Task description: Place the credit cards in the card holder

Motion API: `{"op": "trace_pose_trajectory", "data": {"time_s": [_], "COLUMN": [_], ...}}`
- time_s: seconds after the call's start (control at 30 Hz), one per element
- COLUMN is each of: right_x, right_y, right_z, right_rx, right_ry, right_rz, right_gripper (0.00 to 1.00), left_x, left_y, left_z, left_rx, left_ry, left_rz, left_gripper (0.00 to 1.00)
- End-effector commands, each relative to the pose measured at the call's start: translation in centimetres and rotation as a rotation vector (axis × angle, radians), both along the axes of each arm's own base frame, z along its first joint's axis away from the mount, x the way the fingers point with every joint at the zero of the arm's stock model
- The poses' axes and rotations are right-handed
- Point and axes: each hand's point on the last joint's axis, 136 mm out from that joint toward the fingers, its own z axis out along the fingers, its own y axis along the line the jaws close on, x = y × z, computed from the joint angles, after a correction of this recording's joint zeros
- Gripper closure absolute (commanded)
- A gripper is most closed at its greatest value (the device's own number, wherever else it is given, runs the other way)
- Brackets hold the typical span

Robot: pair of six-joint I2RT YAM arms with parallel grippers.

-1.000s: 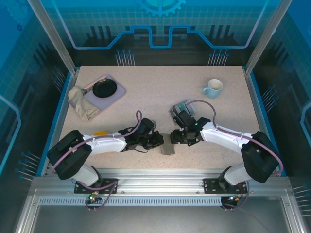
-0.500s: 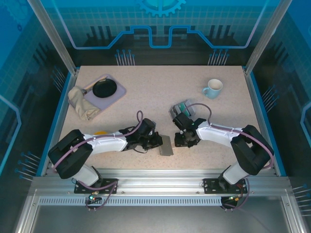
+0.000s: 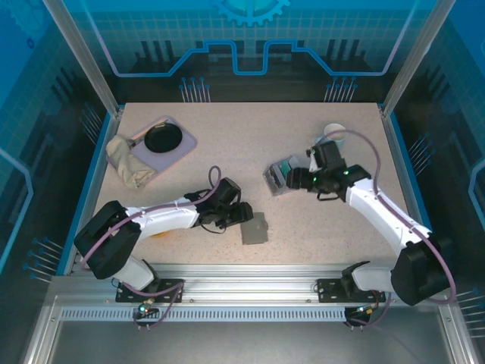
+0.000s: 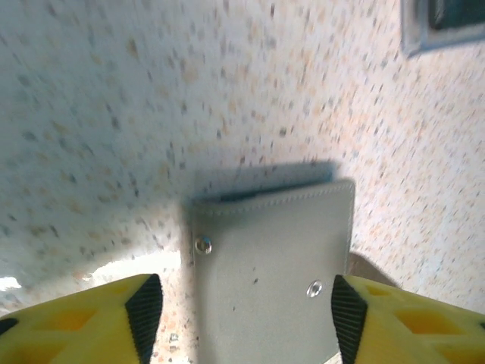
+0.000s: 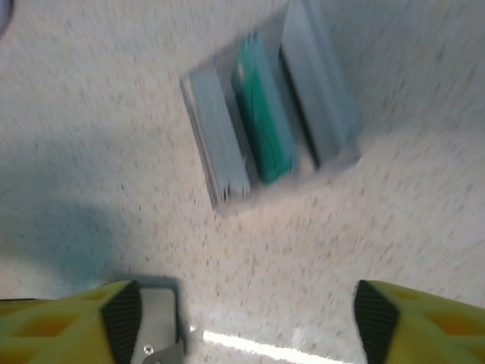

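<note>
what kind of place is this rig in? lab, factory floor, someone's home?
Most likely a lab robot cell, not a home: an aluminium frame encloses a speckled table, printed blue backdrop panels wall it in, and staged props like a pan sit out.

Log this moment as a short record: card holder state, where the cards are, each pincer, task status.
card holder: closed, lying flat on the table, two snaps showing
credit cards: teal ones standing on edge in the clear slotted box
left pincer: open, one finger on either side of the card holder; contact cannot be told
right pincer: open, nothing between its fingers, over the table near the clear slotted box
task status: not done; cards in the box, holder shut
</note>
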Motion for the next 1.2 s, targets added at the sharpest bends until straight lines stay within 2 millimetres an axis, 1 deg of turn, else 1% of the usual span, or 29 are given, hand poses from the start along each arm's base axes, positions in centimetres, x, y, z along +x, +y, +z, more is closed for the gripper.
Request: {"op": "trace_pose_trajectory", "data": {"time_s": [0.0,0.03,0.13,0.17,0.27,0.37,0.47,0.53,0.57,0.63,0.77,0.83,0.87,0.9,0.97,1.0,1.03,1.07,1.1,1.17], "right_x": [2.4,3.5,6.2,6.9,8.8,9.8,9.8,9.4,9.1,8.3,7.0,6.7,6.7,6.9,7.5,7.8,8.0,8.2,8.2,8.0], "right_y": [-0.9,-1.4,-1.2,-1.0,-1.0,-0.2,2.0,3.7,4.2,5.1,6.1,5.7,5.6,4.9,2.2,1.1,0.6,0.4,0.6,1.9], "right_z": [0.1,-0.5,-1.7,-2.1,-4.4,-6.0,-7.1,-7.4,-7.4,-7.2,-6.3,-5.8,-5.2,-4.8,-4.5,-3.9,-3.1,-2.2,-1.3,-0.3], "right_rx": [-0.010,-0.029,-0.036,-0.038,-0.073,-0.059,0.043,0.122,0.135,0.154,0.173,0.156,0.145,0.103,-0.051,-0.116,-0.160,-0.191,-0.211,-0.231], "right_ry": [0.045,0.072,0.121,0.135,0.202,0.246,0.294,0.314,0.318,0.315,0.290,0.280,0.264,0.255,0.256,0.248,0.225,0.192,0.164,0.124], "right_rz": [0.051,0.032,0.038,0.048,0.036,0.058,0.129,0.197,0.216,0.270,0.339,0.336,0.343,0.323,0.229,0.193,0.179,0.174,0.173,0.193], "right_gripper": [0.16,0.15,0.11,0.10,0.08,0.09,0.11,0.13,0.13,0.14,0.14,0.14,0.14,0.14,0.13,0.15,0.15,0.18,0.21,0.24], "left_x": [2.6,3.3,5.3,5.9,7.6,9.1,10.0,10.4,10.6,10.8,11.2,11.3,11.4,11.4,11.6,11.7,11.8,11.9,12.0,12.1], "left_y": [-0.2,-0.4,-0.7,-0.8,-1.1,-1.7,-2.0,-2.0,-1.9,-1.6,-1.2,-1.0,-1.0,-0.9,-0.7,-0.6,-0.4,-0.2,-0.1,0.2], "left_z": [3.2,3.7,4.8,5.0,5.2,5.0,4.7,4.4,4.2,3.6,2.8,2.3,2.2,2.0,1.8,1.8,1.8,1.8,1.8,1.8], "left_rx": [-0.043,-0.059,-0.087,-0.096,-0.141,-0.199,-0.227,-0.230,-0.231,-0.230,-0.229,-0.227,-0.230,-0.231,-0.230,-0.231,-0.230,-0.230,-0.229,-0.228], "left_ry": [-0.055,-0.065,-0.078,-0.076,-0.060,-0.034,-0.025,-0.018,-0.013,0.000,0.011,0.022,0.025,0.029,0.032,0.031,0.031,0.031,0.030,0.022], "left_rz": [0.008,0.012,0.030,0.036,0.050,0.059,0.070,0.077,0.081,0.090,0.098,0.106,0.108,0.113,0.120,0.124,0.130,0.135,0.138,0.143], "left_gripper": [0.34,0.33,0.29,0.29,0.29,0.29,0.29,0.29,0.29,0.29,0.30,0.33,0.33,0.34,0.34,0.34,0.34,0.34,0.34,0.34]}}
